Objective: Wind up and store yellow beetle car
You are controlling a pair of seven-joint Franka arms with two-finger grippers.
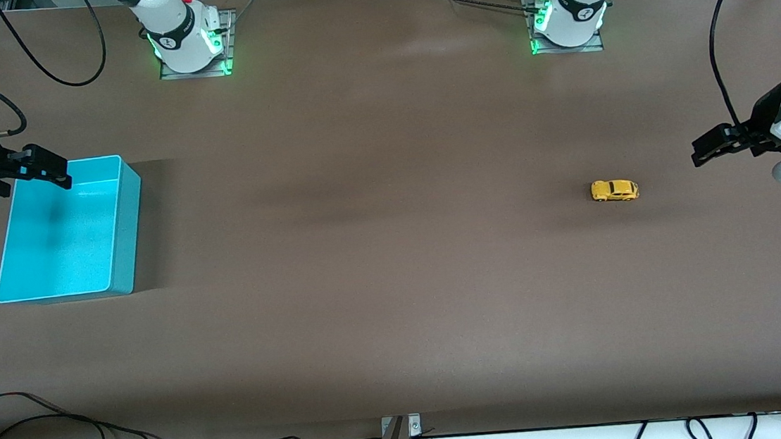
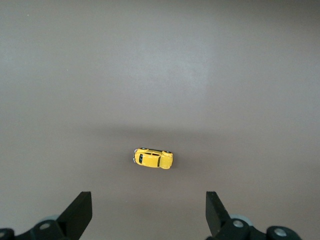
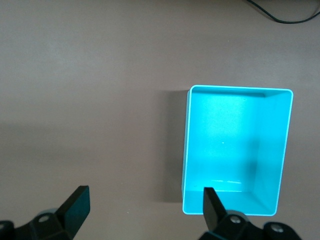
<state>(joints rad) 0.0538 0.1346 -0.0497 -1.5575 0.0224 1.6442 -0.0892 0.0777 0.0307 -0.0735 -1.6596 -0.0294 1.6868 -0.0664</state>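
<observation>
Sits on its wheels on the bare brown surface (image 1: 394, 261): yellow beetle car (image 1: 614, 190), untouched, a little way ahead of the left pincer (image 1: 702, 150), which hovers toward that arm's end, spread wide, holding nothing. Hangs over the rim of the turquoise bin (image 1: 118, 222): right pincer (image 1: 47, 168), likewise wide open, empty.

no readable text, labels, brands or numbers on anything in view
</observation>
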